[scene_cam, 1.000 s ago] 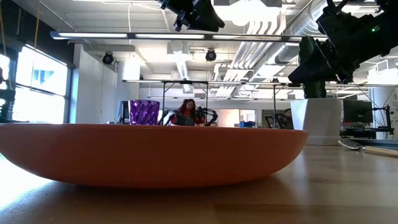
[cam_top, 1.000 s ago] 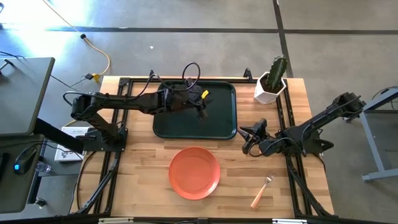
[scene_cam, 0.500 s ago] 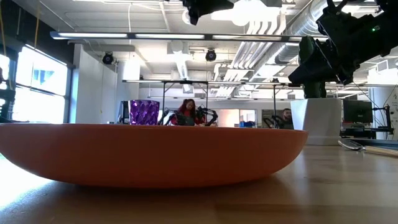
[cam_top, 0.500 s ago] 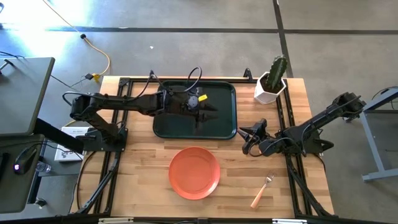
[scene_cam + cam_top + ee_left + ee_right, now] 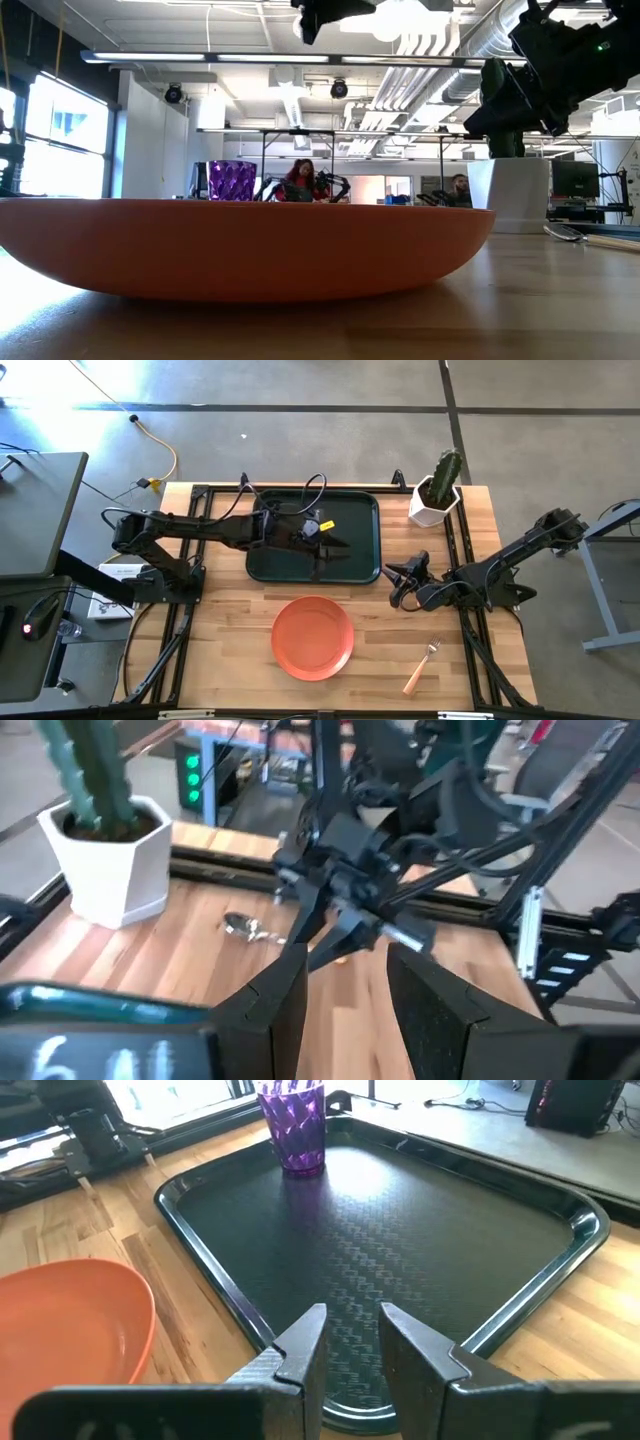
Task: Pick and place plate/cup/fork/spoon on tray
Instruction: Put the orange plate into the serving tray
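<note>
Orange-red plate (image 5: 312,637), dark green woven-textured tray (image 5: 420,1240), purple faceted cup (image 5: 293,1125), white pot (image 5: 433,503), seemingly wood-handled fork (image 5: 421,666).

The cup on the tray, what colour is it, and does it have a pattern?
The cup is purple with a faceted pattern, seen best in the right wrist view.

Two dark jointed arms, looped black cables, a yellow tag near the left claw (image 5: 337,543).

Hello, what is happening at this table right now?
A two-armed robot is loading tableware onto the tray. The cup already stands on it. The left gripper hovers over the tray, open and empty. The right gripper waits beside the tray, holding nothing. The plate and the fork lie on the table.
</note>
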You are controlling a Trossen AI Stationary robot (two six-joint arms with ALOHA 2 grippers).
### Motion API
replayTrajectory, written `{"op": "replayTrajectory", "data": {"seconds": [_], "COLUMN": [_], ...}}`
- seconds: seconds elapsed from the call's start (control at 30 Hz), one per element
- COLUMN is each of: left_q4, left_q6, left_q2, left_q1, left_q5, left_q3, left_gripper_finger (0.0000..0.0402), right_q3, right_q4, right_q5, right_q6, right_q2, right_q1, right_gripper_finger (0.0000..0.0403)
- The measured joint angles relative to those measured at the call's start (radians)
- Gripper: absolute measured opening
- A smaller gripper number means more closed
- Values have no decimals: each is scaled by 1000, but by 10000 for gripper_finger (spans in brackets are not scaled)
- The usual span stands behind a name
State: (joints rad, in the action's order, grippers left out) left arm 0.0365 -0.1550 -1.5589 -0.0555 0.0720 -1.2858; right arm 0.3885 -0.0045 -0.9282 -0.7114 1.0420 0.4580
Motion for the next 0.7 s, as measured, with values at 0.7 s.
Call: {"op": "replayTrajectory", "data": {"seconds": [0.7], "left_q4": [412], "left_q6": [-145], "left_q2": [0], "left_q1": [145], "left_q5": [-226], "left_q3": [0], "left_gripper_finger": [129], "right_q3": [0], "right_q4": [-14], "right_q5": [46], "right_q6": [-14], "right_q2": [0], "right_q1": [3], "right_gripper_finger": [82]}}
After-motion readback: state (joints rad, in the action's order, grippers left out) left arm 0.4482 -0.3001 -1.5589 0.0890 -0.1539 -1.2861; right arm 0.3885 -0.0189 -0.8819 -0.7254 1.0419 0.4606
